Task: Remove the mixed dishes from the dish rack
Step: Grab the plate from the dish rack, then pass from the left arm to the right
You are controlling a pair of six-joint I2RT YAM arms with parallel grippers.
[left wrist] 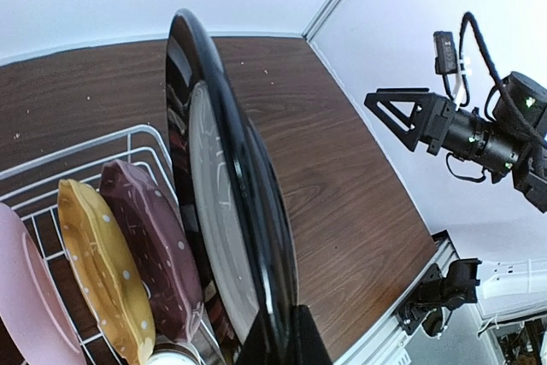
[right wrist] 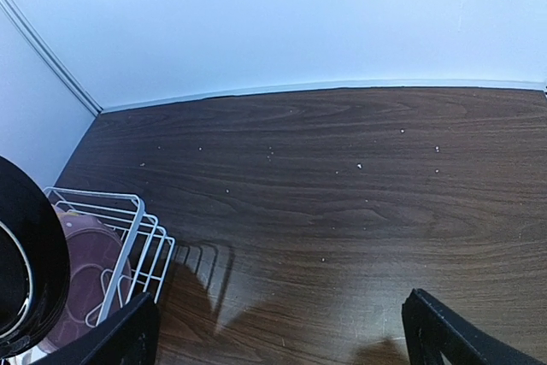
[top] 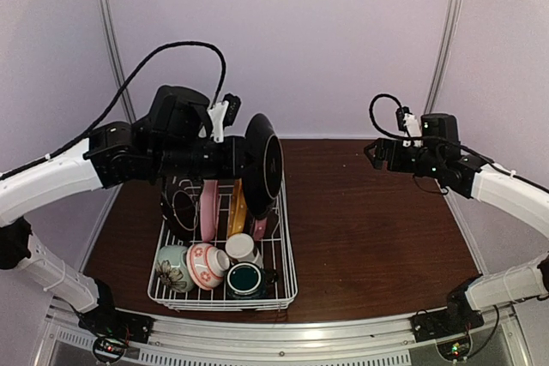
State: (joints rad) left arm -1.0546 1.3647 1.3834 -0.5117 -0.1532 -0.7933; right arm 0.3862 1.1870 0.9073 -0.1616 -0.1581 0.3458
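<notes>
My left gripper (top: 243, 160) is shut on the rim of a black plate (top: 264, 165) and holds it upright above the far right part of the white wire dish rack (top: 287, 255). In the left wrist view the black plate (left wrist: 231, 211) fills the middle, with my fingers (left wrist: 308, 339) clamped on its edge. Still in the rack are a pink plate (top: 208, 210), a yellow-orange plate (top: 238, 209), a dark polka-dot plate (left wrist: 149, 245), a dark bowl (top: 178, 207), two floral bowls (top: 174, 267) (top: 207, 265), a white cup (top: 242, 249) and a teal mug (top: 245, 279). My right gripper (top: 374, 153) is open and empty above the table.
The brown table (top: 377, 229) lies to the right of the rack. The right wrist view shows the rack's far corner (right wrist: 128, 237) at its left edge and bare wood with small crumbs. White walls close the back and sides.
</notes>
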